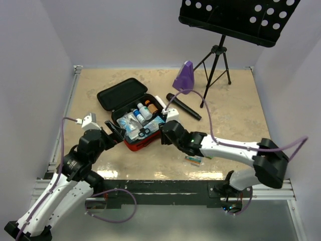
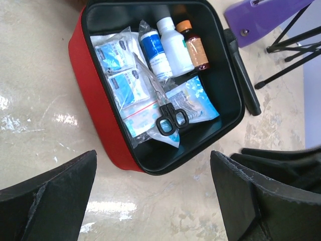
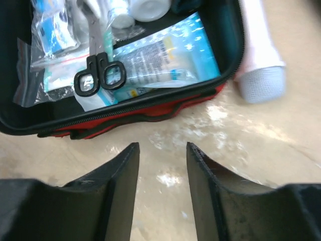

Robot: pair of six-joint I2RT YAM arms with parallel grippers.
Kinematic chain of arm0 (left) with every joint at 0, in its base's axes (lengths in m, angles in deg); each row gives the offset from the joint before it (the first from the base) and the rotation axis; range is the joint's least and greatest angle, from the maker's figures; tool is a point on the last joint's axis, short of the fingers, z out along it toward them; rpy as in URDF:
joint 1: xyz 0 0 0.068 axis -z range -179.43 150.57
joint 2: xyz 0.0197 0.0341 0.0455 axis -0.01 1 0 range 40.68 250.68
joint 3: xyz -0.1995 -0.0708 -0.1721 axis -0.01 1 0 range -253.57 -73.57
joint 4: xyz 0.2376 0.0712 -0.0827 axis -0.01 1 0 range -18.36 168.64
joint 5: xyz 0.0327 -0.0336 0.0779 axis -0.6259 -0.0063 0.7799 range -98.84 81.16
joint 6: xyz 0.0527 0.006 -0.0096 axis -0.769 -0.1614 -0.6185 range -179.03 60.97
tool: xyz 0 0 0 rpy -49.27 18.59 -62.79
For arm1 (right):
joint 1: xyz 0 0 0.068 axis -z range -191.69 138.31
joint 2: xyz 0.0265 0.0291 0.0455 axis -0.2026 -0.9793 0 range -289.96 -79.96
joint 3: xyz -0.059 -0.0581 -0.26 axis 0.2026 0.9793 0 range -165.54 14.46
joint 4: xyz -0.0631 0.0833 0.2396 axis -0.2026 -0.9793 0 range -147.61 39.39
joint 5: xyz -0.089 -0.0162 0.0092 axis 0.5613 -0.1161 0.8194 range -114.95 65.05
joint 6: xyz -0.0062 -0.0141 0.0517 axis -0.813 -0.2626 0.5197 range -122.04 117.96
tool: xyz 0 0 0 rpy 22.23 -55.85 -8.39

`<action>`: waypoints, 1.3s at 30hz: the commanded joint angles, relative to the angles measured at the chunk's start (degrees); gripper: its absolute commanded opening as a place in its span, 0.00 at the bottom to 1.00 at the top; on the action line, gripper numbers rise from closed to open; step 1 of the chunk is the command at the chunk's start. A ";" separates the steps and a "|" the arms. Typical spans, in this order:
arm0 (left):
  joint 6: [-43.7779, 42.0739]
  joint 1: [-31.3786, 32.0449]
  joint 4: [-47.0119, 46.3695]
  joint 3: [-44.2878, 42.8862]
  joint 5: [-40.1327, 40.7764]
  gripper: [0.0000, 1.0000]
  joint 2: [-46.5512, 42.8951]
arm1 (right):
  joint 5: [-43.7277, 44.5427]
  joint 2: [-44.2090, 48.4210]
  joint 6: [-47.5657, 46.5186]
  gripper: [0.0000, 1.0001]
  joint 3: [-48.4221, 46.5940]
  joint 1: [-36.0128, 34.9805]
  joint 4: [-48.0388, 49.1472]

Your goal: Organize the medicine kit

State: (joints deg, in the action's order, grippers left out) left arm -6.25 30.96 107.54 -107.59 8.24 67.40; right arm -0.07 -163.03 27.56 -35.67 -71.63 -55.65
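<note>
Out of sight around the medicine kit [image 1: 122,95]
Its near corners sit behind the left gripper [image 1: 115,131] and right gripper [image 1: 164,136]; the right wrist view crops the bottles [image 3: 148,7] at its top edge, labels blurred; a pale grey-tipped object [image 3: 258,55] is cropped there too; the small loose packet [image 1: 193,159] is too tiny to read.

Purple wedge-shaped metronome [image 1: 184,76] stands upright at upper centre of the top view on the tan mottled table [image 1: 230,115]. Black music stand [image 1: 225,20] is at upper right, its tripod feet just right of the metronome. Black stick microphone [image 1: 184,107] lies below the metronome, angled down-right. White microphone with grey head [image 3: 261,83] is at the right edge of the right wrist view.
</note>
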 commanded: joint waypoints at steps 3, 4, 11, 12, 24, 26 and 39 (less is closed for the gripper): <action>-0.92 -0.07 -5.13 2.02 -2.31 0.99 0.53 | 16.57 14.76 19.21 0.57 -1.55 1.05 -17.60; -0.92 -0.07 -6.18 2.55 -2.66 0.99 0.79 | 19.04 15.91 22.31 0.66 -1.55 1.75 -21.12; 1.45 -0.07 -16.11 7.47 -8.02 0.97 3.69 | 11.07 18.29 26.47 0.94 2.76 17.75 -25.28; 1.89 -0.07 -17.69 8.17 -8.99 0.97 4.21 | 10.19 17.86 27.43 0.94 2.49 18.45 -25.89; 5.24 -0.07 -39.28 16.52 -19.25 0.93 10.62 | 1.41 14.77 38.85 0.90 5.29 23.82 -36.36; 3.22 0.28 -45.02 16.88 -25.05 0.91 14.74 | 0.61 17.92 40.26 0.90 6.79 23.82 -35.40; 4.27 13.55 -50.05 15.03 -19.37 0.88 23.99 | 3.94 20.85 47.12 0.91 6.54 23.82 -40.84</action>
State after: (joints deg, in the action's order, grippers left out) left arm -4.28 44.30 62.41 -94.48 -12.22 92.55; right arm 1.11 -139.25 69.13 -26.58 -47.98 -93.57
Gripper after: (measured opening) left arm 0.889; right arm 0.901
